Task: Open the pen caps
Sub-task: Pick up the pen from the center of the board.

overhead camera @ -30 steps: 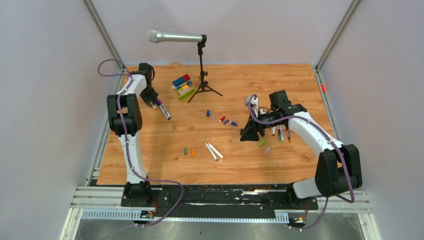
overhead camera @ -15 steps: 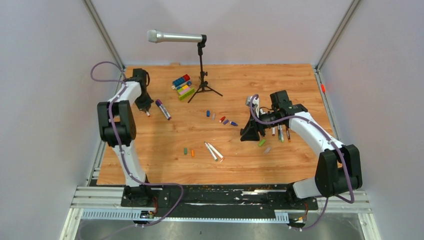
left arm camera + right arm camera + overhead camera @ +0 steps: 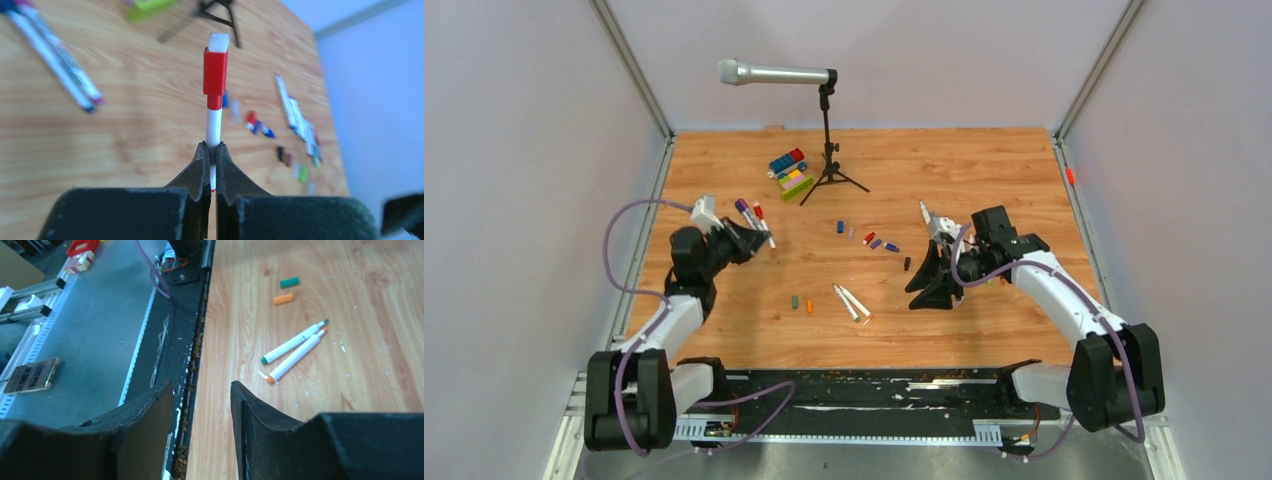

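Observation:
My left gripper (image 3: 750,233) is shut on the white barrel of a pen (image 3: 214,125) with a red cap (image 3: 215,72) on its far end, held above the table's left side. A purple-capped pen (image 3: 743,208) lies just behind it. My right gripper (image 3: 929,285) is open and empty, well above the table right of centre. Two uncapped pens (image 3: 295,347) lie side by side ahead of it, with a green cap (image 3: 289,282) and an orange cap (image 3: 283,299) beyond. Several loose caps (image 3: 874,241) lie mid-table. A row of pens (image 3: 297,115) shows in the left wrist view.
A silver microphone (image 3: 774,73) on a black tripod stand (image 3: 829,160) is at the back. Multicoloured toy blocks (image 3: 789,172) lie beside it. A black cap (image 3: 906,263) lies close to my right gripper. The table's near edge and black rail (image 3: 185,340) lie under the right gripper's left finger.
My left arm has lifted the red-capped pen off the table. My right gripper has moved nearer, away from the pens on the right.

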